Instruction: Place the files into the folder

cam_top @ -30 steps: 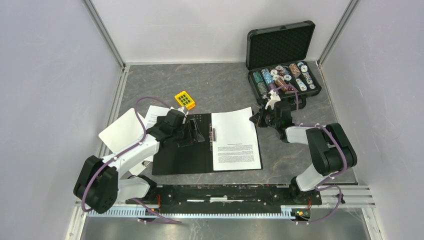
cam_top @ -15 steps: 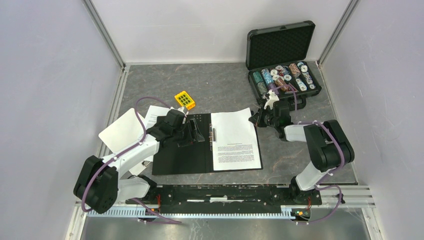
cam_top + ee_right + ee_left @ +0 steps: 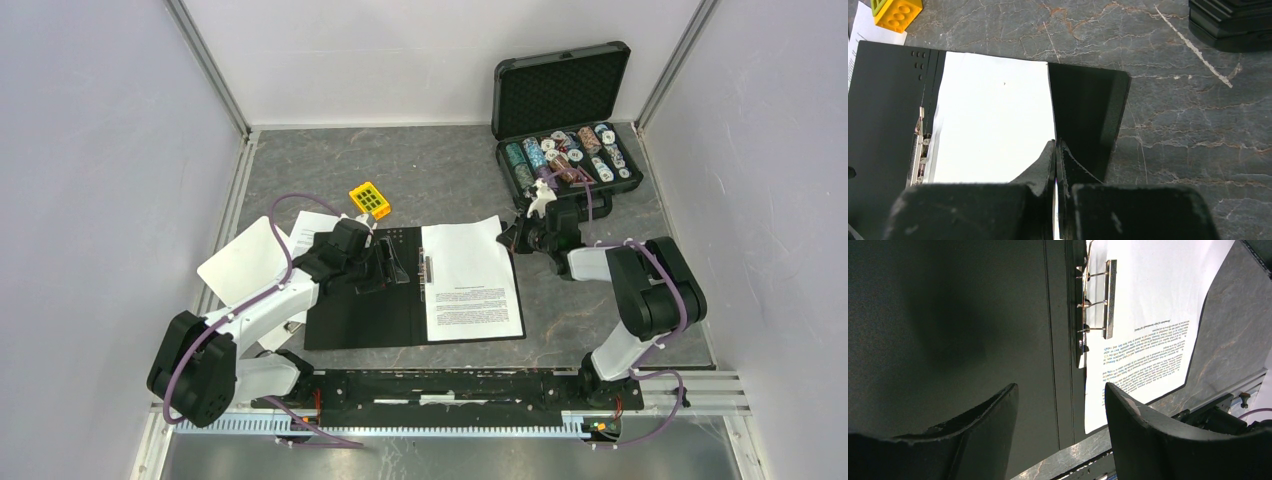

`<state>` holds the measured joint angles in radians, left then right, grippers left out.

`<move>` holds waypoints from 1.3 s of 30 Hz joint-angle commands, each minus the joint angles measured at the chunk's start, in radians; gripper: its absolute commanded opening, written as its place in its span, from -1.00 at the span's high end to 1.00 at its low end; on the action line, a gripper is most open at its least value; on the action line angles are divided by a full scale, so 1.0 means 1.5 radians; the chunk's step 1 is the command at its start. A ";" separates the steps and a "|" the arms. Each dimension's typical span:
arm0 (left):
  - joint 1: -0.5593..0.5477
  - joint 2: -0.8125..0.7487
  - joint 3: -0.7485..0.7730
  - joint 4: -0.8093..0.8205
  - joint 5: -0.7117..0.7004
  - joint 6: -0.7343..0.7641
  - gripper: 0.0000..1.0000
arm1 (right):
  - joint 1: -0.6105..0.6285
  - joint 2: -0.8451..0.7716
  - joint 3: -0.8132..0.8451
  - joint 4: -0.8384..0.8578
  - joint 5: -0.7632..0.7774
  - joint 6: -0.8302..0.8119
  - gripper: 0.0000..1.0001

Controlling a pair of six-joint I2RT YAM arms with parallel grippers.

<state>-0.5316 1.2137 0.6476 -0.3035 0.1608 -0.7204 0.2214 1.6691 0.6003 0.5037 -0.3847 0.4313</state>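
Top view: the folder (image 3: 360, 320) lies open on the tabletop (image 3: 420, 170). The paper sheets (image 3: 470, 290) rest on the half nearest the right pincer (image 3: 512, 235). The left pincer (image 3: 385, 265) hovers over the other half.
Left wrist: fingers apart and empty, with the metal clip (image 3: 1109, 297) ahead and to the right, at the sheets' inner edge.
Right wrist: fingers together, apparently pinching the sheets' outer edge.
Handling: thin, light and floppy, probably slippery, so best held by an edge near a corner.
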 commanded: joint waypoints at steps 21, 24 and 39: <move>0.004 -0.016 -0.007 0.022 0.006 0.012 -0.41 | 0.000 -0.002 0.057 -0.058 0.003 -0.047 0.69; 0.003 -0.019 -0.008 0.021 0.010 0.012 -0.41 | -0.001 -0.002 0.067 -0.074 0.008 -0.048 0.50; 0.004 -0.047 0.001 -0.002 0.010 0.018 -0.41 | 0.000 -0.031 0.117 -0.200 0.073 -0.076 -0.15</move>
<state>-0.5316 1.1805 0.6323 -0.3042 0.1646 -0.7204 0.2214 1.6669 0.7273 0.2810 -0.3302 0.3534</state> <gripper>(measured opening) 0.703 0.551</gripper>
